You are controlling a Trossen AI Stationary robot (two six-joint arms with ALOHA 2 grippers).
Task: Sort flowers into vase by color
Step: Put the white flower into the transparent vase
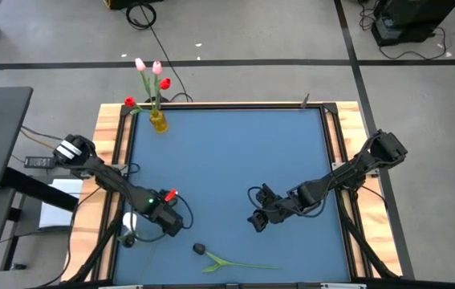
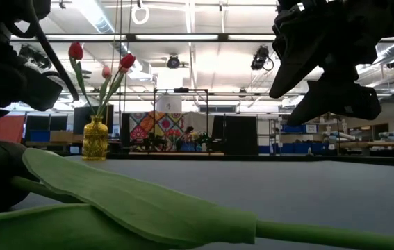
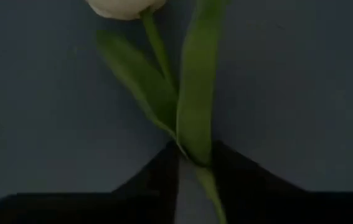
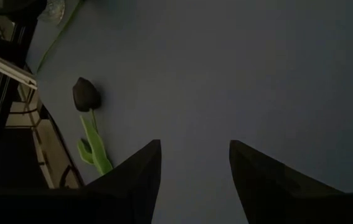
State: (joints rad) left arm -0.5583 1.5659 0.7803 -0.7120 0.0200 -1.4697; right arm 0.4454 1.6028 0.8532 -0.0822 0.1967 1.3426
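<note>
A white tulip (image 3: 123, 6) with green stem and leaves lies in front of my left gripper (image 3: 195, 163), which is closing on its stem near the table's left near corner (image 1: 169, 218). A black tulip (image 1: 199, 249) lies on the table near the near edge, its stem (image 1: 251, 265) running toward the right; it also shows in the right wrist view (image 4: 86, 94). My right gripper (image 1: 257, 218) hangs open above the table, right of the black tulip's head. A yellow vase (image 1: 158, 122) at the far left holds pink and red tulips (image 1: 156, 68). My left gripper has the white tulip's stem (image 3: 196, 160) between its two fingers, just below where the leaves join it. The fingers lie across the stem, and the head points away from the gripper. Whether the flower is lifted off the table, I cannot tell.
Wooden rails (image 1: 119, 152) frame the blue table (image 1: 235, 160). The middle and far right of the table surface are bare. In the low view the black tulip's broad leaf (image 2: 134, 201) fills the foreground, and the vase (image 2: 95, 139) stands behind it.
</note>
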